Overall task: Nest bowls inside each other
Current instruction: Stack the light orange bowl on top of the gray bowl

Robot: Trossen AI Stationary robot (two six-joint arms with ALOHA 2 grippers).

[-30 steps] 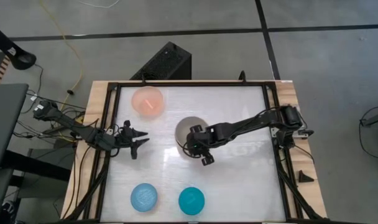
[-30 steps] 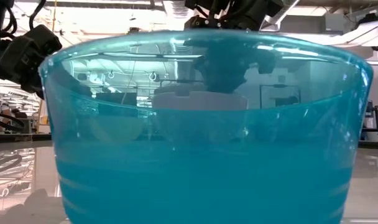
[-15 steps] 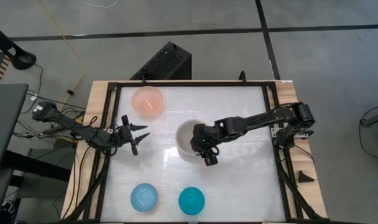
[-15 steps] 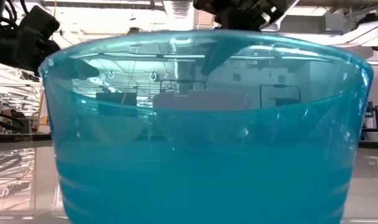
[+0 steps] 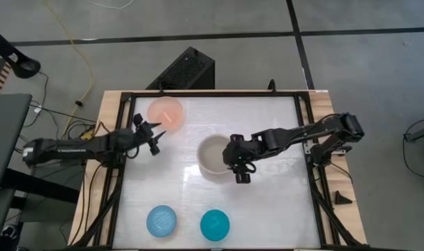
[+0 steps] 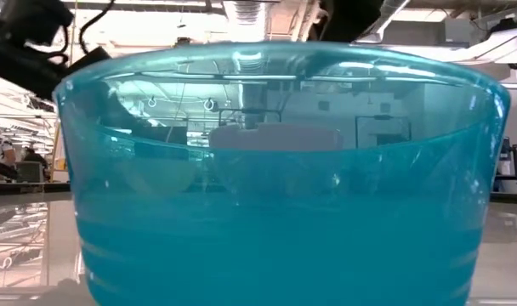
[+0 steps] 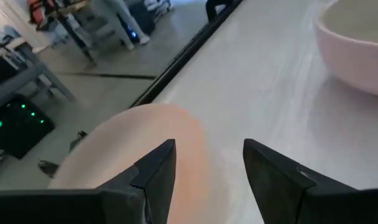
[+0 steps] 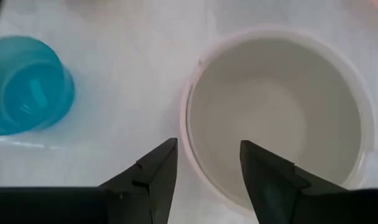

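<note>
A grey-beige bowl (image 8: 282, 106) sits nested inside the pale pink bowl (image 5: 215, 155) at the table's middle. The pink rim (image 8: 190, 93) shows around it. My right gripper (image 8: 204, 165) hovers open above that stack's right near rim (image 5: 241, 173), touching nothing. The salmon bowl (image 5: 165, 113) stands at the far left. My left gripper (image 5: 155, 134) is open just at its near left side, and its fingers (image 7: 155, 168) stand over the bowl's rim (image 7: 133, 143). The light blue bowl (image 5: 161, 221) and the teal bowl (image 5: 215, 224) stand near the front edge.
The teal bowl (image 6: 280, 170) fills the low view, so little else shows there. A dark frame (image 5: 304, 132) runs round the white table top. Bare table lies between the stack and the two small bowls.
My left gripper has swung toward the table's far edge, up to the salmon bowl, rolling as it went. My right gripper has risen out of the nested bowls and drawn a little toward the right edge. The bowls have stayed where they were.
</note>
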